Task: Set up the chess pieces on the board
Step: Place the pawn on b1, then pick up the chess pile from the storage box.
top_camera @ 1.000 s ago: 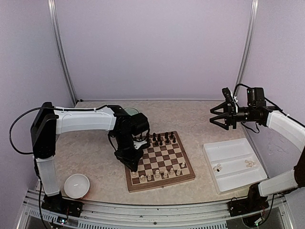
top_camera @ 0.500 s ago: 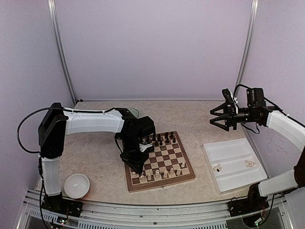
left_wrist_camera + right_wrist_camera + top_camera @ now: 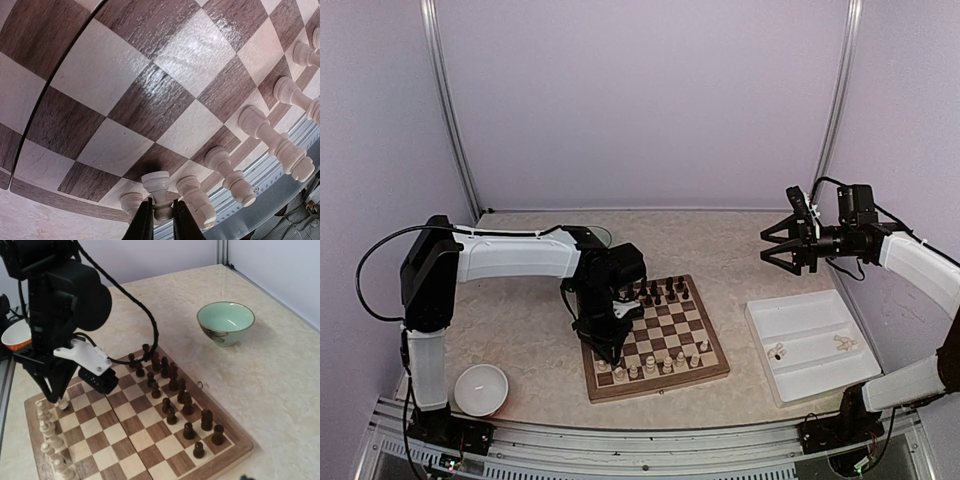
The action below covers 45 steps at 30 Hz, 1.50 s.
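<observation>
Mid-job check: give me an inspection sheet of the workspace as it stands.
Surface: beige marbled tabletop.
Job's things: square wooden checkered chessboard; small cream wooden chessmen on its near rows, a few in the white rectangular plastic tray.
Clutter: dark brown chessmen on far rows; white round bowl; green ceramic bowl.
Claws: left claw opening around one cream chessman; right claw open, empty, aloft.
Cables: black cables off both arms.
Surroundings: lilac walls, metal posts.

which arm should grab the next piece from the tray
Probably the right arm: jaws open, near the tray with loose pieces; the left arm is down at the board, jaws opening around a piece.
</observation>
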Each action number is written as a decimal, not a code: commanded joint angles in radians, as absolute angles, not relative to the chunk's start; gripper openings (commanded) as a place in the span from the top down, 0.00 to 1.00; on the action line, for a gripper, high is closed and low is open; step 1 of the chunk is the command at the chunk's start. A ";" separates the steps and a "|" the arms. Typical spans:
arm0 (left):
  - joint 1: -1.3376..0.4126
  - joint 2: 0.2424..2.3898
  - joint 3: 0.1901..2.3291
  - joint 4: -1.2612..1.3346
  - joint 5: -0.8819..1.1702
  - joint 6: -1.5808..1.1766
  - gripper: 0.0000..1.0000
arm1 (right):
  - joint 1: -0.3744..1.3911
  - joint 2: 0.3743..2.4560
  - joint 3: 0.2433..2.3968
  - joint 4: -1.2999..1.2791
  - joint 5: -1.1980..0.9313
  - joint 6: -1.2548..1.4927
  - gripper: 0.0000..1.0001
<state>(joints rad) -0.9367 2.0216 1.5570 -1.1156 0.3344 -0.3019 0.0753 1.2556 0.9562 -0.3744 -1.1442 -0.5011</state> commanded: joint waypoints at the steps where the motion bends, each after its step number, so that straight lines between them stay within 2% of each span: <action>1: -0.942 2.026 1.585 -1.117 0.336 -0.290 0.82 | 0.067 1.249 0.954 -0.390 -1.164 -0.508 0.33; 15: -0.946 2.024 1.616 -1.119 0.324 -0.290 0.79 | 0.067 1.245 0.954 -0.393 -1.168 -0.507 0.33; 18: -0.945 2.009 1.647 -1.127 0.304 -0.289 0.75 | 0.067 1.240 0.971 -0.399 -1.147 -0.501 0.33; 27: -0.952 1.865 1.792 -1.090 0.098 -0.258 0.71 | 0.060 1.181 1.123 -0.485 -0.761 -0.468 0.31; 30: -0.987 1.791 1.801 -0.931 -0.073 -0.212 0.64 | 0.049 1.172 1.204 -0.596 -0.690 -0.520 0.25; 32: -0.996 1.714 1.747 -0.766 -0.149 -0.183 0.60 | 0.048 1.174 1.247 -0.713 -0.697 -0.613 0.26; 35: -0.989 1.600 1.591 -0.445 -0.247 -0.139 0.52 | 0.049 1.180 1.243 -0.865 -0.642 -0.748 0.34; 39: -0.984 1.474 1.369 -0.094 -0.602 -0.153 0.48 | 0.049 1.158 1.056 -0.959 -0.516 -0.968 0.44; 41: -0.978 1.402 1.253 0.062 -0.612 -0.150 0.43 | 0.054 1.143 0.965 -0.988 -0.499 -1.069 0.47; 43: -0.961 1.349 1.141 0.189 -0.577 -0.207 0.31 | 0.069 1.129 0.896 -0.995 -0.475 -1.138 0.49; 45: -0.921 1.314 1.079 0.222 -0.479 -0.290 0.29 | 0.085 1.121 0.845 -0.970 -0.447 -1.170 0.52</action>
